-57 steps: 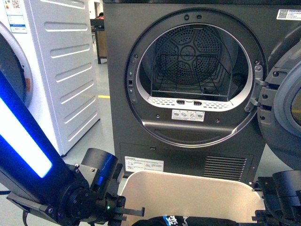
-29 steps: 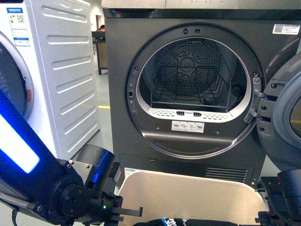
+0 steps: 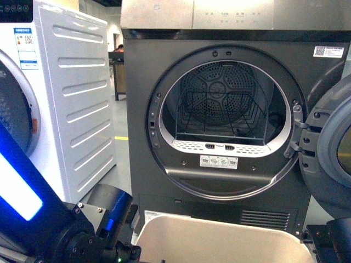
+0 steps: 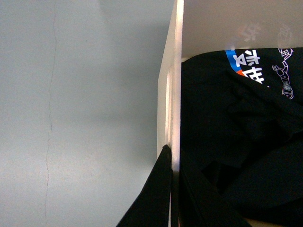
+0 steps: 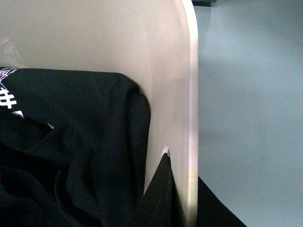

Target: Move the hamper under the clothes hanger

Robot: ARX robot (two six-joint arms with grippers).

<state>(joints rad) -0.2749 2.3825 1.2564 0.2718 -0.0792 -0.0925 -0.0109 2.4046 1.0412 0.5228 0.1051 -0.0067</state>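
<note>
The beige hamper (image 3: 219, 233) shows at the bottom of the front view, close in front of the dryer. My left gripper (image 4: 173, 151) is shut on the rim of the hamper (image 4: 174, 85), one finger outside the wall and one inside. On the opposite side my right gripper (image 5: 177, 161) is shut on the hamper (image 5: 182, 71) in the same way. A black garment (image 4: 227, 142) with a blue and white print lies inside the tub, and the black garment (image 5: 80, 156) also shows in the right wrist view. The clothes hanger is out of view.
A dark grey front-loading dryer (image 3: 164, 82) stands straight ahead, its round door (image 3: 334, 159) swung open at the right. A white washing machine (image 3: 71, 98) stands at the left. My left arm (image 3: 93, 230) and right arm (image 3: 332, 244) flank the tub. Bare grey floor (image 4: 71, 118) lies beside it.
The dryer has slid down the front view and looks slightly smaller. The hamper and both arms sit lower in the frame, and the black garment has dropped out of the front view.
</note>
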